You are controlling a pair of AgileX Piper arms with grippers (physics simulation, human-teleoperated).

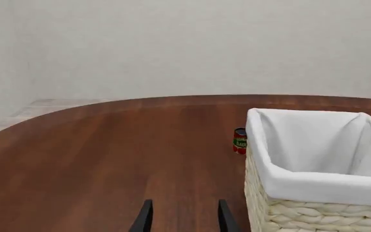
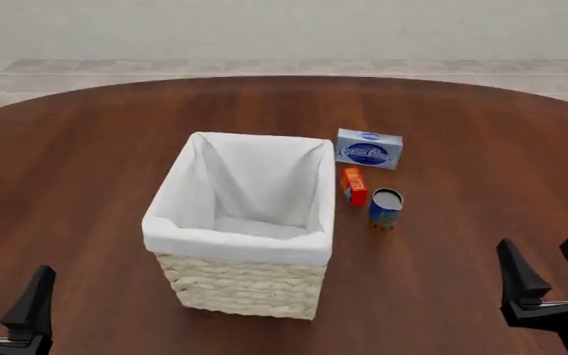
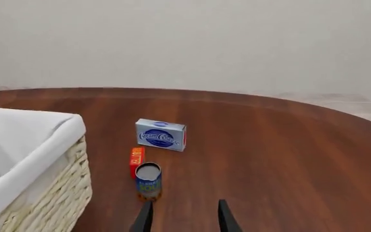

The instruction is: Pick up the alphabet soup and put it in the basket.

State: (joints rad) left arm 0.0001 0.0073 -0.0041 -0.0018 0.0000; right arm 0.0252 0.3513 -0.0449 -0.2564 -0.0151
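Note:
The alphabet soup (image 2: 384, 208) is a small can with a blue label and a grey top. It stands upright on the table, right of the basket (image 2: 234, 248) and apart from it. The basket is large, of cream wicker with a white lining, and nothing shows inside it. My right gripper (image 2: 550, 275) is open and empty, near the table's front right, well short of the can. In the right wrist view the can (image 3: 148, 181) stands just beyond the open right gripper (image 3: 183, 220), with the basket (image 3: 44, 164) beside it. My left gripper (image 2: 3, 305) is open and empty at the front left; it shows in the left wrist view (image 1: 183, 220) with the basket (image 1: 327, 186).
A small orange-red box (image 2: 353, 186) stands close behind the can, and a blue-and-white box (image 2: 369, 149) lies farther back. In the left wrist view a small red-and-green thing (image 1: 239, 140) peeks past the basket's far corner; I cannot tell what it is. The table (image 2: 481, 148) is round, dark wood.

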